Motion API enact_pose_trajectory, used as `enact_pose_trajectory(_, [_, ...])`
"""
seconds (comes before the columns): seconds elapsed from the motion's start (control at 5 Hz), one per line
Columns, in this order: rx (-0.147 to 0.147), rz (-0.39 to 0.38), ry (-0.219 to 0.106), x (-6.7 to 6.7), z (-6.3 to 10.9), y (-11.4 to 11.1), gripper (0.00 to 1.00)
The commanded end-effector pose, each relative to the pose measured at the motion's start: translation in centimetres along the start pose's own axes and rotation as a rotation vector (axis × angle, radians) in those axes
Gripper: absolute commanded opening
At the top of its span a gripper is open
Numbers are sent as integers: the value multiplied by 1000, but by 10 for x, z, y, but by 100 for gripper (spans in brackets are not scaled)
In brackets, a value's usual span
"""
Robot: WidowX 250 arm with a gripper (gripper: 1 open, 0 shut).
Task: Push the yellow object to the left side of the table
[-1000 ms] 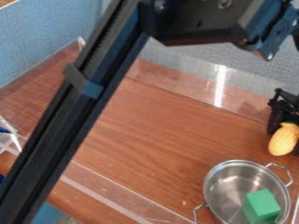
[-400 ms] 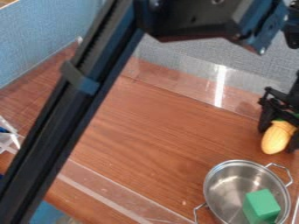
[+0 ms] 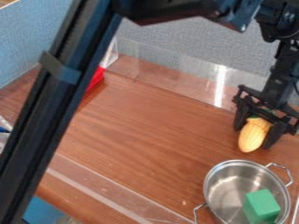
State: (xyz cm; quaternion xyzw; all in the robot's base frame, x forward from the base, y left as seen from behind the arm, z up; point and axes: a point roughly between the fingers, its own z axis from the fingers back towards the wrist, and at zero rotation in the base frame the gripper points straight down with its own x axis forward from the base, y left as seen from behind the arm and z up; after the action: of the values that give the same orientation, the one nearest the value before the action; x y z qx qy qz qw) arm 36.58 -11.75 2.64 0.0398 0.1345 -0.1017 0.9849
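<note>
The yellow object [image 3: 253, 138], a small corn cob, lies on the brown table [image 3: 152, 131] at the right, just above the steel pot. My black gripper [image 3: 260, 117] points down at the cob's far end and seems to touch it. Its dark fingers blur together in this view, and I read them as shut on the cob. The arm's dark links cross the foreground from the top to the lower left and hide part of the table.
A steel pot [image 3: 225, 198] with a green cube [image 3: 261, 207] inside stands at the bottom right, close to the cob. A red block [image 3: 96, 79] rests by the far left wall. Low clear acrylic walls [image 3: 187, 74] edge the tabletop.
The gripper has slid left across the table, and the cob has moved left with it, away from the right edge. The arm's links have swung left too.
</note>
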Motion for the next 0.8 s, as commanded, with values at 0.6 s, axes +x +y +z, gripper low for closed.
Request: enact_pose_trajectory(0.6, [1,-62,-99,-30,26,22,0])
